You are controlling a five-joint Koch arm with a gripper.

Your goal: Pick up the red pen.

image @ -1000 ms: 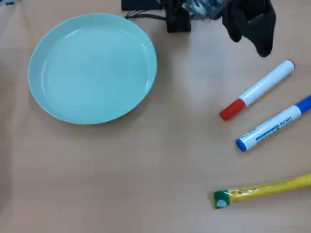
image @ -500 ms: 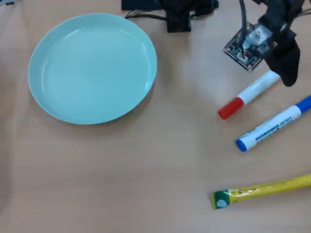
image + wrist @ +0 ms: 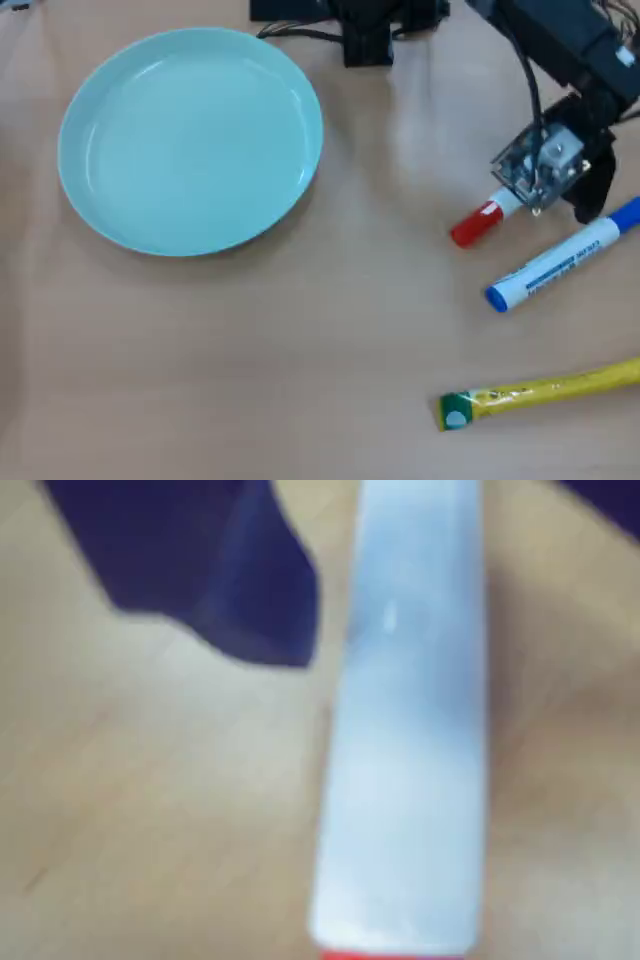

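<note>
A round, shallow plate [image 3: 100, 215] of smooth pale turquoise sits at the left of the overhead view on the matt, light wood-grain worktop [image 3: 300, 370], with nothing in it. Right of it lies the red pen [image 3: 478, 222], slanting up to the right; only its glossy red cap and a short piece of white barrel show (the arm covers the rest). The gripper [image 3: 560, 195] is low over that barrel. In the blurred wrist view the white cylinder [image 3: 405, 730] runs down the middle, one dark finger [image 3: 215, 565] to its left and apart from it, so the fingers stand spread astride the pen. Just below lie a blue-capped white marker [image 3: 560, 262] and, lower, a flat yellow tube [image 3: 545, 390] with a green end.
</note>
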